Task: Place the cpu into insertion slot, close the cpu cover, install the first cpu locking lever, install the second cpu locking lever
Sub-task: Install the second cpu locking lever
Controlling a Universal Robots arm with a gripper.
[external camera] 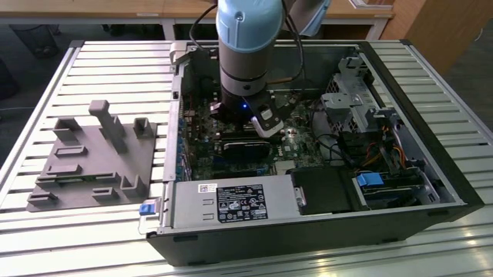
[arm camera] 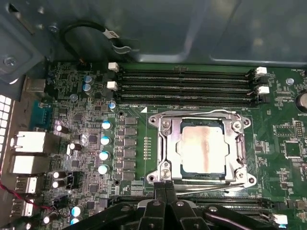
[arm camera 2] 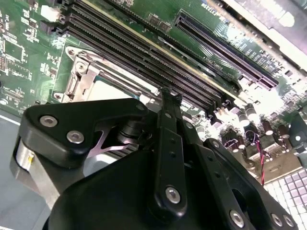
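Note:
In the first wrist view the cpu (arm camera: 201, 148) lies flat in the insertion slot (arm camera: 152, 178), its silvery face showing through the window of the cpu cover (arm camera: 165, 143). The cover lies down over it. A thin wire lever (arm camera: 192, 113) runs along one side of the socket, and another lever (arm camera: 211, 185) runs along the opposite side. My gripper (arm camera: 165, 187) hovers at that second side with its black fingers pressed together and nothing between them. The second wrist view shows the gripper (arm camera 2: 165, 93) beside the socket (arm camera 2: 91, 79). In the exterior view the gripper (external camera: 266, 128) hangs inside the open computer case.
Long black memory slots (arm camera: 187, 86) run beside the socket, and rows of capacitors (arm camera: 103, 141) stand nearby. The case holds a power supply (external camera: 231, 205) and a drive cage (external camera: 354, 98). A grey fixture (external camera: 92, 156) sits on the slatted table at the exterior view's left.

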